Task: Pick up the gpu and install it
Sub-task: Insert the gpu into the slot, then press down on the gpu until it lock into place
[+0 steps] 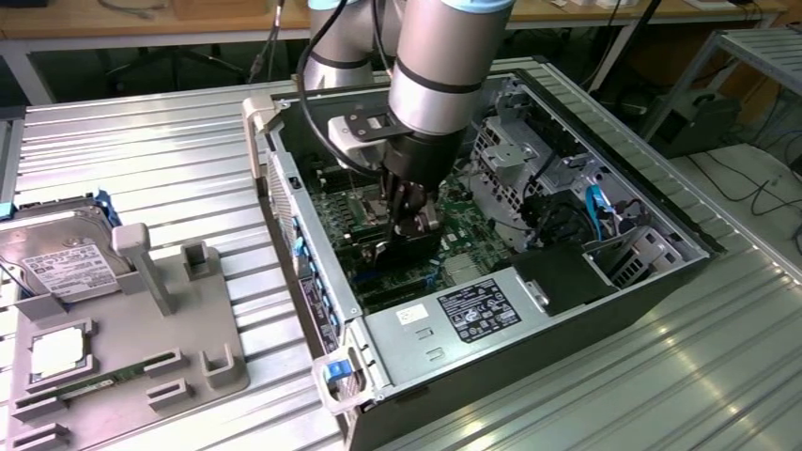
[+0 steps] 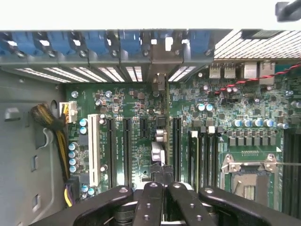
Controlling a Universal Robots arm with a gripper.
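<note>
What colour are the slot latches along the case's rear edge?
Blue latches, clearest in the wrist view.

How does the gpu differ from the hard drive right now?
The gpu is black and thin; the hard drive is silver, boxy, white-labelled. The gpu is on edge inside the case; the hard drive sits free on the grey holder outside it. Both are rectangular.

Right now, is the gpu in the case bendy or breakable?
Probably stiff: the gpu stands straight in the case without sagging. Likely fragile, since it looks like a thin circuit card. Probably light for its size too.
</note>
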